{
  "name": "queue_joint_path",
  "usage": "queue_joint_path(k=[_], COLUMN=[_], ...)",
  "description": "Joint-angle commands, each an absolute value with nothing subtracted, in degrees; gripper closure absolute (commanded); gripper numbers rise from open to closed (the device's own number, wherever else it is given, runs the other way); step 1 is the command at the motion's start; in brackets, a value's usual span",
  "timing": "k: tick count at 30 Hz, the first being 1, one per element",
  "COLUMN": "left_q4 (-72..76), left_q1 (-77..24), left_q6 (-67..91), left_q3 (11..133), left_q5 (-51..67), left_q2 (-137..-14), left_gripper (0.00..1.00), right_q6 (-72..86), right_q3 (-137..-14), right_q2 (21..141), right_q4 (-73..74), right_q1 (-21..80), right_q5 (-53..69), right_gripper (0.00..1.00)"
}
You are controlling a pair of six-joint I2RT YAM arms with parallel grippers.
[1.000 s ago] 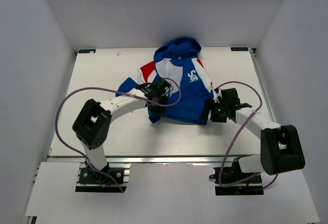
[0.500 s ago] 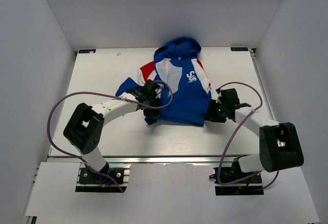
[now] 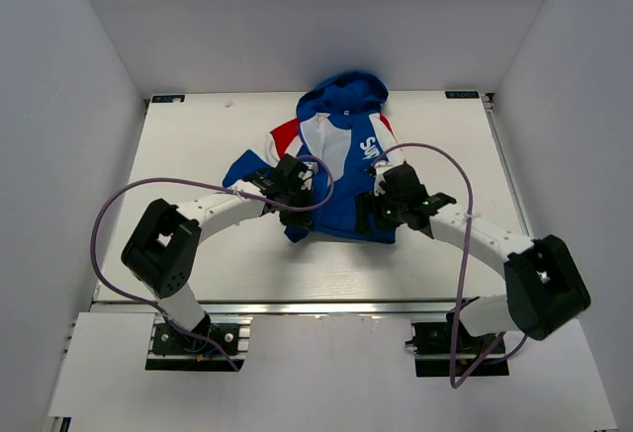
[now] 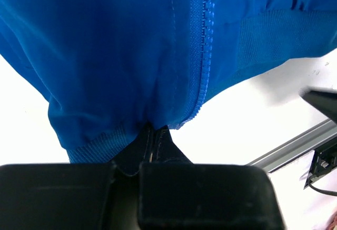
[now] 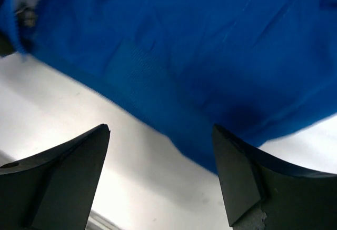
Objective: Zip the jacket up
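Pale walls box your white counter, which carries the jacket. Your left fingers clamp its hem; your right fingers, wide and empty, have moved inward over it.

The white table stands inside plain white walls on three sides. An aluminium rail runs along its near edge. Dark tags mark both far corners.

The blue jacket lies on the white counter; the left claw is at its lower left corner, the right claw over its lower right hem.
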State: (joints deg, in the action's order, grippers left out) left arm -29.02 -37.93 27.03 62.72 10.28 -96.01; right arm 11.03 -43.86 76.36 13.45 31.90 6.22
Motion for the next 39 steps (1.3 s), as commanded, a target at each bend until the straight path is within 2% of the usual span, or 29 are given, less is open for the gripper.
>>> queue_joint_path(k=[1, 7, 10, 11, 13, 14, 16, 17, 18, 20, 26, 28, 31, 34, 35, 37, 39], left_q4=[-27.1, -26.9, -26.8, -27.0, -27.7, -28.0, -28.8, -29.0, -29.3, -29.3, -28.4, -28.5, -27.5, -26.6, -26.5, -25.8, -24.5], left_q1=[-38.0, -38.0, -38.0, -38.0, -37.9, -37.8, -37.5, -37.4, -37.3, -36.7, -36.4, -36.4, -36.4, -36.4, -36.4, -36.4, -36.4], left_q6=[27.5, 27.9, 27.9, 27.9, 27.9, 27.9, 27.9, 27.9, 28.0, 28.2, 28.3, 28.5, 28.4, 28.4, 28.4, 28.4, 28.4], left_q3=[62.1, 62.1, 61.9, 61.9, 62.0, 62.1, 62.0, 61.9, 61.6, 61.2, 60.6, 60.6, 60.6, 60.8, 61.0, 61.0, 61.1], left_q5=[12.8, 12.7, 12.5, 12.0, 11.4, 11.0, 9.6, 9.1, 8.8, 8.7, 9.4, 9.2, 9.8, 11.0, 11.2, 11.3, 13.0], left_q2=[-93.3, -94.0, -94.0, -94.0, -94.2, -94.3, -94.7, -94.7, -94.7, -94.7, -95.4, -96.1, -96.8, -97.6, -97.7, -98.3, -98.8], left_gripper=[0.98, 0.99, 0.99, 0.99, 0.99, 1.00, 1.00, 1.00, 1.00, 1.00, 1.00, 1.00, 1.00, 1.00, 1.00, 1.00, 1.00], right_q6=[7.9, 7.7, 10.3, 11.1, 12.4, 13.3, 13.3, 13.4, 13.5, 14.6, 19.1, 19.5, 17.9, 17.2, 16.9, 13.3, 11.8], right_q3=[-47.5, -49.5, -49.3, -49.0, -49.0, -48.9, -47.9, -47.6, -47.2, -46.2, -43.9, -42.4, -41.4, -41.1, -41.2, -41.4, -41.8], right_q2=[81.1, 87.3, 88.9, 89.1, 88.5, 87.1, 85.3, 83.4, 82.6, 80.7, 76.3, 73.6, 71.8, 70.0, 69.4, 68.2, 67.4], right_q4=[14.0, 17.1, 18.3, 18.3, 18.8, 18.7, 17.8, 17.6, 17.7, 19.4, 26.4, 26.1, 25.0, 24.7, 24.6, 24.2, 23.2], right_q1=[34.2, 35.4, 35.4, 35.4, 35.4, 35.4, 35.4, 35.3, 35.4, 35.0, 32.2, 30.9, 28.7, 28.5, 28.5, 28.5, 28.7], right_q5=[0.4, -11.2, -16.6, -17.7, -20.6, -21.4, -21.3, -21.2, -21.4, -23.5, -25.2, -20.5, -14.8, -12.9, -12.3, -9.6, -3.3], right_gripper=[0.16, 0.16, 0.22, 0.36, 0.57, 0.72, 0.74, 0.84, 0.90, 0.94, 0.90, 0.89, 0.65, 0.58, 0.45, 0.29, 0.28])
